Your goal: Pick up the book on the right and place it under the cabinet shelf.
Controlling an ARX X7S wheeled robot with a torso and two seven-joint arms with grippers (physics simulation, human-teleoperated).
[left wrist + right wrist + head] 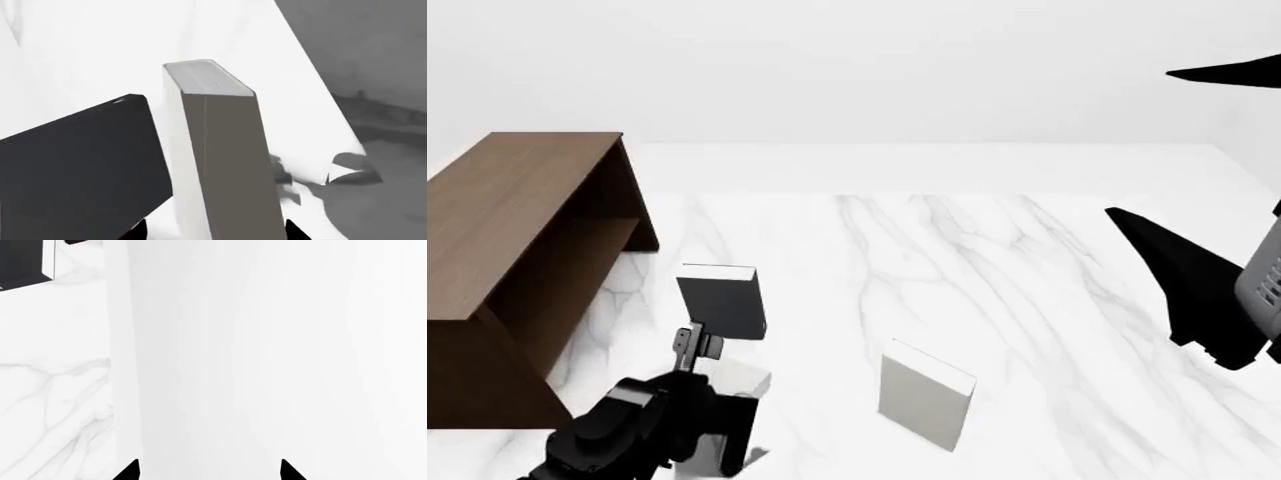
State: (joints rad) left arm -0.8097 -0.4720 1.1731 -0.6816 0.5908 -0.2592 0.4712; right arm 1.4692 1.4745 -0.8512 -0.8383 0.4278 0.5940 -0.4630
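Progress was slight: the book [925, 394] stood upright on the marble table [988, 260], ungrasped, well apart from the cabinet shelf [598, 245]. Pickup, carry and placing all remained. The left gripper [213, 231] reached low, its jaws spread wide either side of a greyer pale book [213, 150], the dark book [73, 170] beside it. The right gripper [208, 469] hung raised at the side, jaws wide, nothing visibly held.
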